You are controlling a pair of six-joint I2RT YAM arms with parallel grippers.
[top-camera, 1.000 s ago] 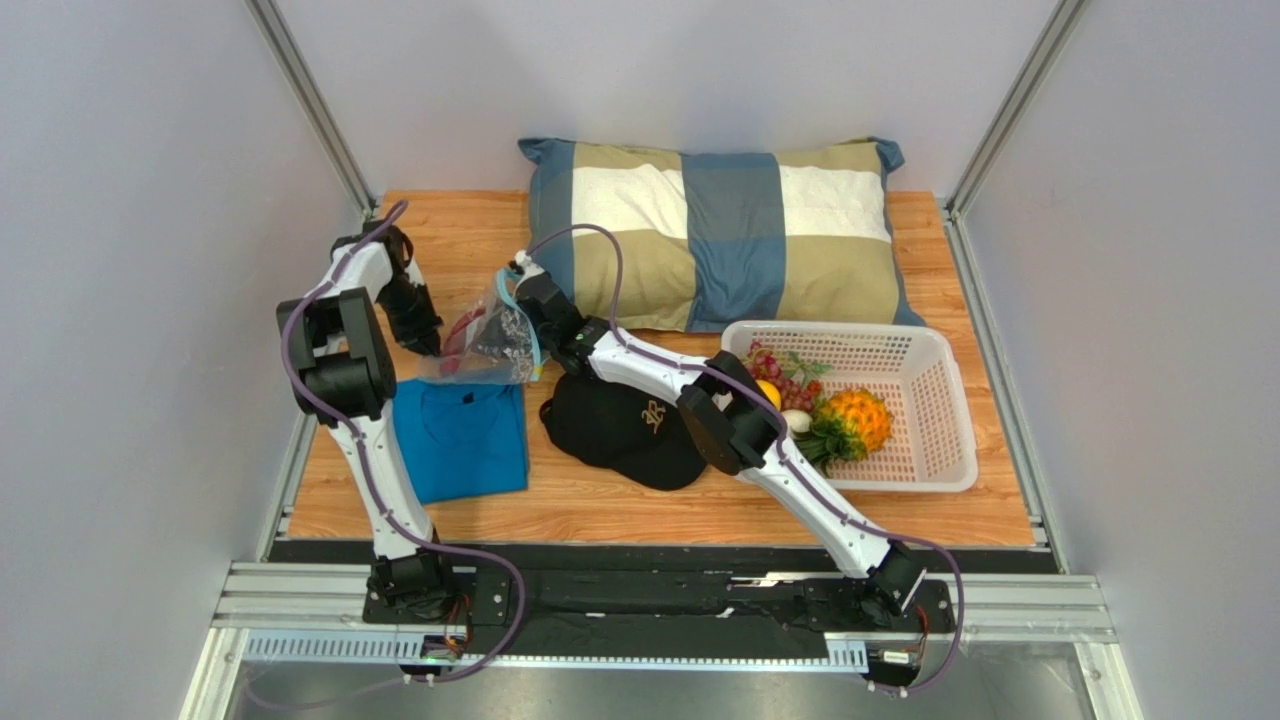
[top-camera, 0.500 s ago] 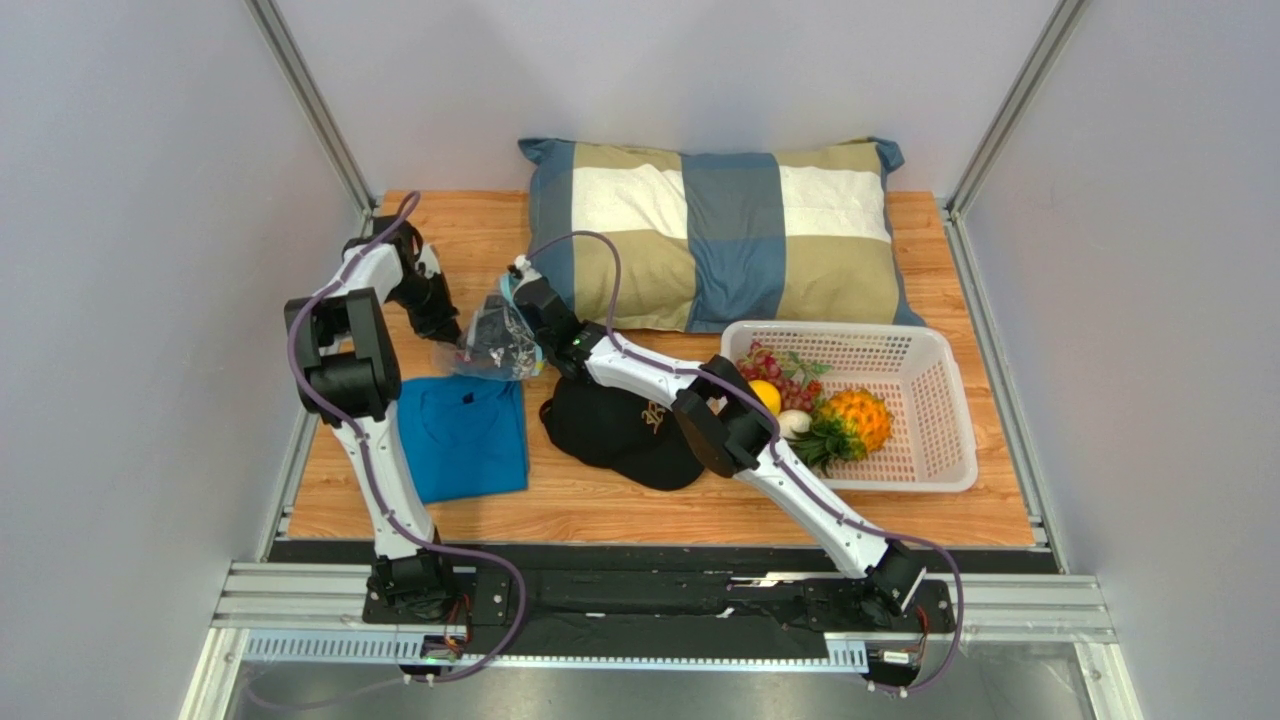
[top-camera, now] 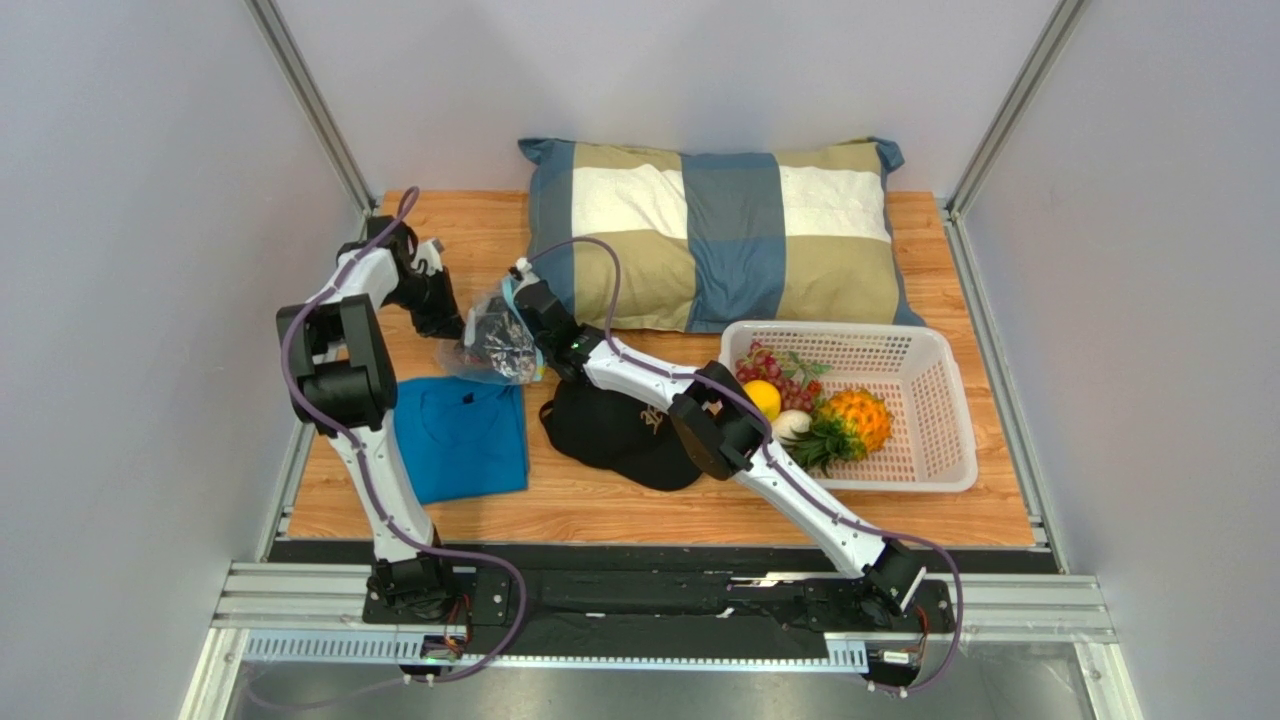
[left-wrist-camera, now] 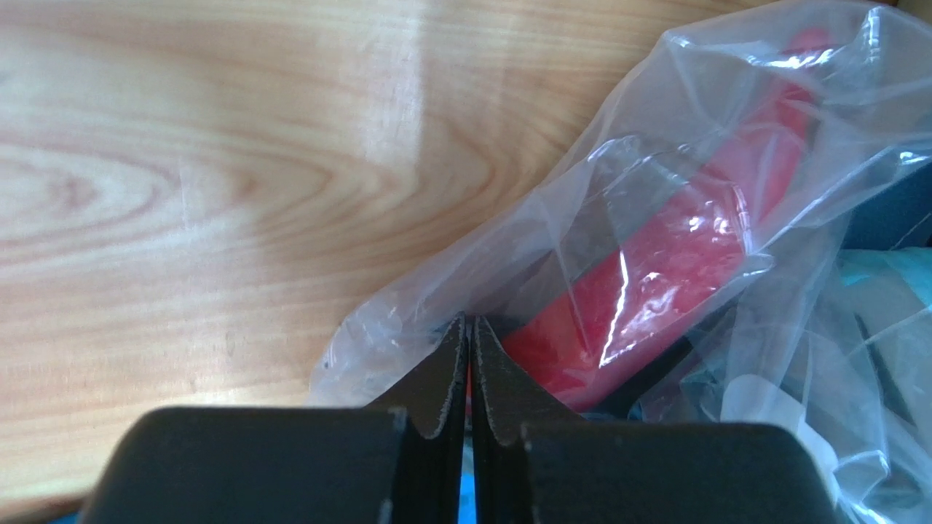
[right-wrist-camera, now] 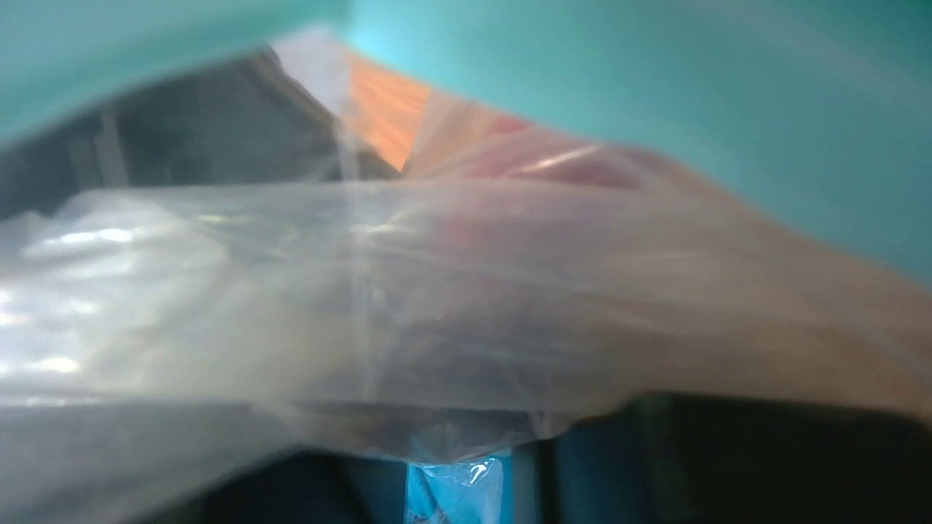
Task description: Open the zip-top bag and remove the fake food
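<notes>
Found the left fingers (left-wrist-camera: pixel 464 347) over the far-left part of the worktop (top-camera: pixel 451 228), pressed together with no gap on a fold of the zip-top bag (top-camera: pixel 496 342). Saw the film pinched thin between the tips in the left wrist view, with the pouch bulging away to the right. Made out a red chili (left-wrist-camera: pixel 667 257) inside the clear plastic, lying slanted just beyond the tips. Placed the crumpled bag between the two arms, just beyond the far edge of a folded blue shirt (top-camera: pixel 458 438). Could not tell whether resting on the wood or lifted off. Met the right fingers (top-camera: pixel 526 311) next, at the bag's right side by the teal zip strip (right-wrist-camera: pixel 656 98). Could not judge their opening or any hold, with only blurred plastic and teal in the right wrist view. Noted a black cap (top-camera: pixel 619 428) under the right arm, beside the shirt, and a checked pillow (top-camera: pixel 721 225) along the far edge. Found a white basket (top-camera: pixel 947 450) at the right, holding more of the fake food (top-camera: pixel 824 435): dark red grapes (top-camera: pixel 769 368), a yellow lemon (top-camera: pixel 763 398), a cream-white piece (top-camera: pixel 792 425) and an orange pineapple (top-camera: pixel 860 420) with green leaves.
</notes>
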